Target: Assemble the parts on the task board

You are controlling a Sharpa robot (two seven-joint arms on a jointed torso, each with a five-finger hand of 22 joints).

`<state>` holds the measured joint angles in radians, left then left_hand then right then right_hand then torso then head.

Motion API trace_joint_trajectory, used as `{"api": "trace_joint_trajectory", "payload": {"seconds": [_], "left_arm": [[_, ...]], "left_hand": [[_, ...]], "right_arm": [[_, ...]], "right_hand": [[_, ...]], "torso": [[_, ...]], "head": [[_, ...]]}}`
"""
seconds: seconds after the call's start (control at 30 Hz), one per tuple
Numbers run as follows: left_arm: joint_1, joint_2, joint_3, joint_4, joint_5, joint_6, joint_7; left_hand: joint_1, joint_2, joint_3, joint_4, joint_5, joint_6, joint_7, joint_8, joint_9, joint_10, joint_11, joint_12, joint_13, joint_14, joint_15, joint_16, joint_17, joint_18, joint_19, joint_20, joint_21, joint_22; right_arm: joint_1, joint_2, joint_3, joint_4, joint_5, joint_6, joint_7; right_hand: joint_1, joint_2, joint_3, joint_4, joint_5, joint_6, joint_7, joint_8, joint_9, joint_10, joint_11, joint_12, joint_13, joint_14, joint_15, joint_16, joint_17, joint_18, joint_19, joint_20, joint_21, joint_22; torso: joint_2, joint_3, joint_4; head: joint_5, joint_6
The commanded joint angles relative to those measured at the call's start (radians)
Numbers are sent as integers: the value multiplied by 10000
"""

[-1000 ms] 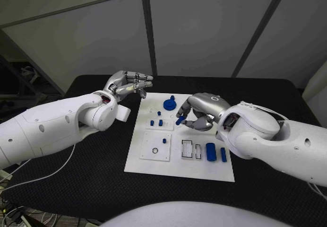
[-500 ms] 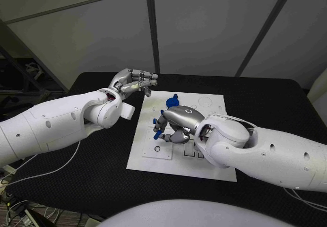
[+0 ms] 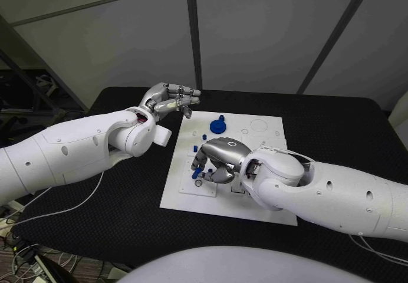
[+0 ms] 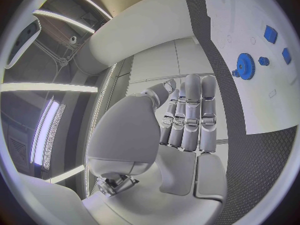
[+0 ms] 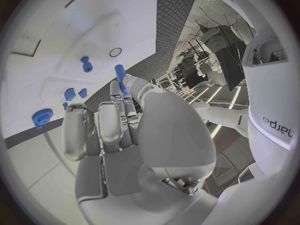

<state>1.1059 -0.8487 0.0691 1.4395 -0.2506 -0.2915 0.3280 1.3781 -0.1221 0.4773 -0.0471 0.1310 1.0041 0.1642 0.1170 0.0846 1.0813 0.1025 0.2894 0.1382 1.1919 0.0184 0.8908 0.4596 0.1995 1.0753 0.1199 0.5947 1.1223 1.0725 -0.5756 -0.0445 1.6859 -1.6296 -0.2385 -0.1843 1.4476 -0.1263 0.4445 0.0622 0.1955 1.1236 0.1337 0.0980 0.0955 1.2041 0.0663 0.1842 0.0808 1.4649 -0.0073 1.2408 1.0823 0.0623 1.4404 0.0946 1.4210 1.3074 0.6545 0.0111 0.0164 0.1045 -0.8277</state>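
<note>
Head looks down; wrist cameras share the task board (image 3: 255, 203).

Head view evenly lit, sharp; task board (image 3: 265, 131) bright white, near glare against dark table (image 3: 340, 127). Soft shadows beside arms. Wrist views: strong fisheye bending, dark frame at rim; ceiling light strips (image 4: 28, 87) blown out.

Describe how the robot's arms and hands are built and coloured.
Both arms are bulky, glossy white shells with small round dimples. Each ends in a silver, segmented robot hand: left robot hand, right robot hand. A thin white cable trails from the left arm.
</note>
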Motion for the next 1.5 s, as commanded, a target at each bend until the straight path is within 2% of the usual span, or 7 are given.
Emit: {"api": "trace_joint_trajectory", "payload": {"seconds": [0.03, 0.4, 0.63, 1.1, 1.5], "left_arm": [[12, 11, 7, 1, 22, 105, 61], [12, 19, 7, -9, 22, 110, 62], [12, 6, 7, -7, 22, 108, 59], [12, 6, 7, -15, 22, 108, 57], [12, 9, 7, -16, 22, 111, 51]], "left_hand": [[-7, 67, -56, 25, -23, -15, 67, 48, -12, -67, -14, 15, 13, -72, 25, -49, -10, -169, -64, 12, -32, -11], [-7, 67, -56, 25, -23, -15, 67, 48, -12, -67, -14, 15, 13, -72, 25, -49, -10, -169, -64, 12, -32, -11], [-7, 67, -56, 25, -23, -15, 67, 48, -12, -67, -14, 15, 13, -72, 25, -49, -10, -169, -64, 12, -32, -11], [-7, 67, -56, 25, -23, -15, 67, 48, -12, -67, -14, 15, 13, -72, 25, -49, -10, -169, -64, 12, -32, -11], [-7, 67, -56, 25, -23, -15, 67, 48, -12, -67, -14, 15, 13, -72, 25, -49, -10, -169, -64, 12, -32, -11]], "right_arm": [[5, 19, -10, -37, -125, 288, 89], [-15, 65, -29, -59, -174, 675, 101], [-35, 55, -95, -83, -178, 773, 85], [-45, 68, -134, -185, -445, 1153, -252], [-67, 141, -143, -180, -643, 1103, -317]], "right_hand": [[-38, 63, 1, -30, 68, 76, 27, 52, 9, 72, -15, -62, 5, 339, -82, 60, 9, -161, 50, -13, 61, 1145], [-34, 73, 1, -39, 86, 89, 26, 53, 12, 88, -16, -71, 6, 338, -81, 61, 2, -161, 48, -12, 61, 1145], [-33, 76, -1, -44, 91, 101, 25, 56, 15, 101, -18, -75, 7, 338, -81, 68, 7, -162, 52, -12, 66, 1151], [-57, 85, -20, -43, 95, 133, 21, 62, 22, 137, -20, -88, 11, 332, -82, 59, -20, -159, 41, -11, 57, 1143], [-100, 61, -55, -39, 91, 113, 25, 36, 17, 132, -14, -132, 6, 325, -79, 54, -42, -152, 21, -9, 38, 1125]], "torso": [[-8, 1, -4], [-1, -6, 5], [-1, -6, -3], [-2, -4, 1], [-2, -6, 5]], "head": [[13, -14], [46, -60], [69, -88], [94, -139], [104, -171]]}}
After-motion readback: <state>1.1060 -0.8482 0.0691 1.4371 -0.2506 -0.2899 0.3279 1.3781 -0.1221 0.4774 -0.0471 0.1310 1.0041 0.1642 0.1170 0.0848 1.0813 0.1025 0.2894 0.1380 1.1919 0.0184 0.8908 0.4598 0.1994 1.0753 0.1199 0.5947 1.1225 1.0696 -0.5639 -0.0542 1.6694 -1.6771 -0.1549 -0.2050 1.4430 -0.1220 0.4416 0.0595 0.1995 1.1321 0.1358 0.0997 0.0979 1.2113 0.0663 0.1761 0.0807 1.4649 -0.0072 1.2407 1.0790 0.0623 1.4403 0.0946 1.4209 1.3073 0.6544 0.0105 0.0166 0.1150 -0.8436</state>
